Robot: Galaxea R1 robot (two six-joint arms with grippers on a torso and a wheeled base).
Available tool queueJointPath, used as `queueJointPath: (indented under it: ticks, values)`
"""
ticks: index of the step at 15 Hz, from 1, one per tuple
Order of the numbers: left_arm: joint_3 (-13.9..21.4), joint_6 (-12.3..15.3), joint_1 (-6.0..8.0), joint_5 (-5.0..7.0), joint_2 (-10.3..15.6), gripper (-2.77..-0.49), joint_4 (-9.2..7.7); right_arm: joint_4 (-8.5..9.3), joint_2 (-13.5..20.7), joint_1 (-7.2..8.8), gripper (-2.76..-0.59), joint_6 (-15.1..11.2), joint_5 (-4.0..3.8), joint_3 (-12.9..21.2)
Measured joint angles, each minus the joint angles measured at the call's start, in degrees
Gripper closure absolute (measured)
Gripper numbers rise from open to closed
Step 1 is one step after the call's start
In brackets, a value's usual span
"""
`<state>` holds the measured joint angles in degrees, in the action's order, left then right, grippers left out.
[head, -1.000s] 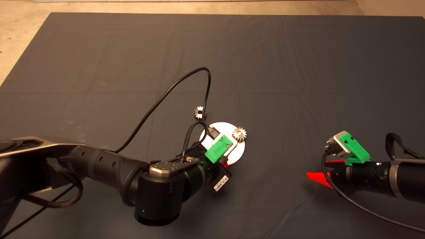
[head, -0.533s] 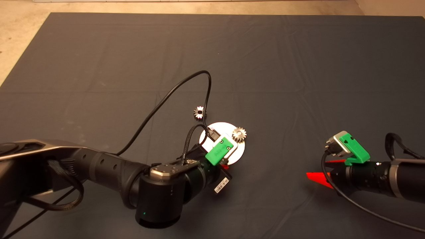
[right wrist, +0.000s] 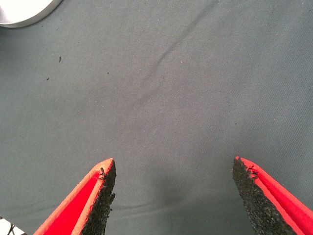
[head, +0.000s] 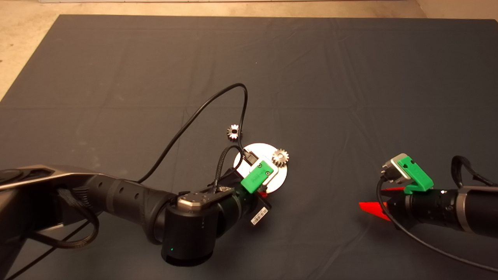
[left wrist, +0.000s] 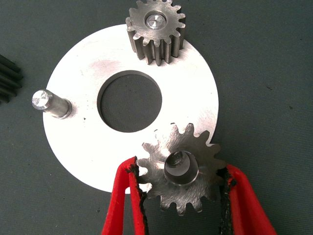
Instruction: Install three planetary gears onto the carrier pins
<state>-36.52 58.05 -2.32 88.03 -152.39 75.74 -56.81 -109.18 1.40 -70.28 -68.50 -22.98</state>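
Note:
The silver-white disc [left wrist: 88, 142] with a central hole lies mid-mat [head: 249, 153]. One planetary gear [left wrist: 155, 29] sits on a carrier pin at the disc's far right edge [head: 280, 156]. A second carrier pin [left wrist: 46, 102] stands bare. My left gripper [left wrist: 181, 169] is shut on another planetary gear [left wrist: 161, 161], held slightly tilted over the third pin, whose top shows through the bore. In the head view the left gripper [head: 263, 192] is at the disc's near edge. A third planetary gear [head: 233, 132] lies loose on the mat beyond the disc. My right gripper [head: 371, 197] hovers open to the right [right wrist: 173, 169].
The left arm's black cable [head: 202, 105] loops over the mat beside the loose gear. The disc's edge [right wrist: 19, 14] shows in a corner of the right wrist view. Bare dark mat [head: 350, 97] surrounds the disc, with beige floor [head: 23, 39] beyond its far left edge.
The left arm's elbow has sunk slightly toward the near edge. The gripper and its gear stay over the disc's near rim. The right arm has not moved.

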Motion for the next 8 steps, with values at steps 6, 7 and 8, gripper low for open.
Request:
queueJointPath:
  ticks: [6, 7, 8]
  values:
    - [-1.23, -0.32, -0.02, -0.4, -0.3, -0.55, 0.3, 0.02, -0.02, -0.02, -1.76, 0.0, 0.0, 0.0]
    - [-1.29, -0.32, -0.02, -0.38, -0.33, -0.55, 0.3, 0.0, 0.0, -0.02, -1.76, 0.0, 0.0, 0.0]
    - [-1.34, -0.32, -0.02, -0.43, -0.33, -0.55, 0.28, 0.01, -0.01, -0.02, -1.76, 0.0, 0.01, 0.0]
